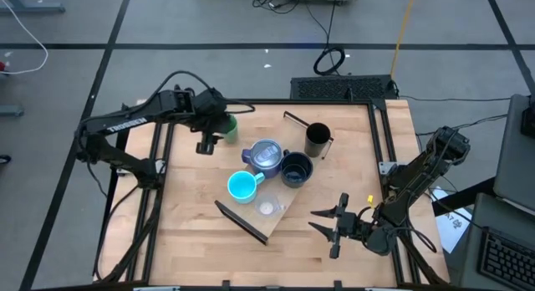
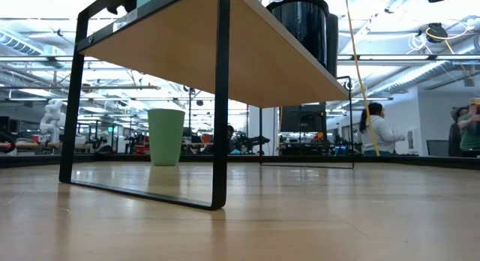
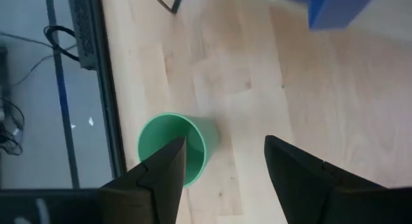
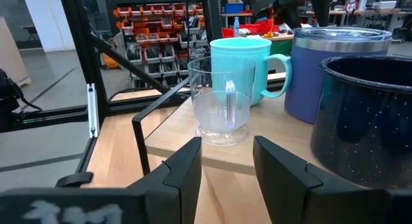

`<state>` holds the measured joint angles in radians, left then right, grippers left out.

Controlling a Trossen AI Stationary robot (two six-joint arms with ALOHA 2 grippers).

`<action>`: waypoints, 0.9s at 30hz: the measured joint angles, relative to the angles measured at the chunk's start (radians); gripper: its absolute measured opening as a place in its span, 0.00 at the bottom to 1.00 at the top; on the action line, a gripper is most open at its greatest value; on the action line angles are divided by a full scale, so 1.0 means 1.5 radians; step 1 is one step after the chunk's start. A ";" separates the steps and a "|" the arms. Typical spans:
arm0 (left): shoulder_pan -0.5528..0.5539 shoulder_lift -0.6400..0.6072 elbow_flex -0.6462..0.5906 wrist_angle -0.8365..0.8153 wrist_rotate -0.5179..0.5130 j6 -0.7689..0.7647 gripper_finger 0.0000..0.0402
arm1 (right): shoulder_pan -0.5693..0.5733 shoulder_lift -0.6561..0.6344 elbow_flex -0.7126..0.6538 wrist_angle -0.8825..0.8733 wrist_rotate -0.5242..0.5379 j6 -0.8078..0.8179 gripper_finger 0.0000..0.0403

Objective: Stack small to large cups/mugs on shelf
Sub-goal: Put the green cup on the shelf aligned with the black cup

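A: Where are your cups sitting right now?

B: Four are standing on the long light-wood shelf (image 1: 284, 203) with dark metal brackets: the small clear plastic cup (image 1: 267, 209), the cyan handled mug (image 1: 242, 187), the blue-purple mug with a grey lid (image 1: 265, 155) and the wide black speckled mug (image 1: 296, 168). The tall black cup (image 1: 317, 140) is standing at the shelf's far end. The green plastic tumbler (image 1: 226, 126) is standing upright on the wooden tabletop (image 1: 192, 207), off the shelf.

A: Is your left gripper holding that tumbler?

B: No. You are seeing the left gripper (image 3: 222, 163) hanging over it with fingers spread and nothing between them; one finger is covering part of the rim.

A: And the right gripper?

B: The right gripper (image 4: 228, 156) is waiting near the table's front right edge, fingers apart and empty, facing the clear cup.

A: Anything hard to read?

B: From the low view, the shelf board is hiding most of the cups; only the tumbler and the wide black speckled mug are showing clearly.
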<state>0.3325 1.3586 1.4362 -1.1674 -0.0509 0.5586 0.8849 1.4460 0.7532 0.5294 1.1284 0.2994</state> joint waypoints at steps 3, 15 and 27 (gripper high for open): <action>0.008 -0.002 -0.018 0.010 0.000 0.036 0.52 | 0.000 0.000 0.000 -0.002 -0.002 0.001 0.32; 0.053 0.016 -0.046 0.031 -0.024 0.068 0.52 | 0.000 0.000 0.000 -0.003 -0.004 0.001 0.32; 0.067 0.086 -0.046 0.037 -0.025 0.082 0.52 | 0.000 0.000 0.000 -0.007 -0.004 0.009 0.32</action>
<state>0.4331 1.4879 1.3670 -1.1116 -0.0884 0.6811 0.8853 1.4453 0.7532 0.5184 1.1217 0.3124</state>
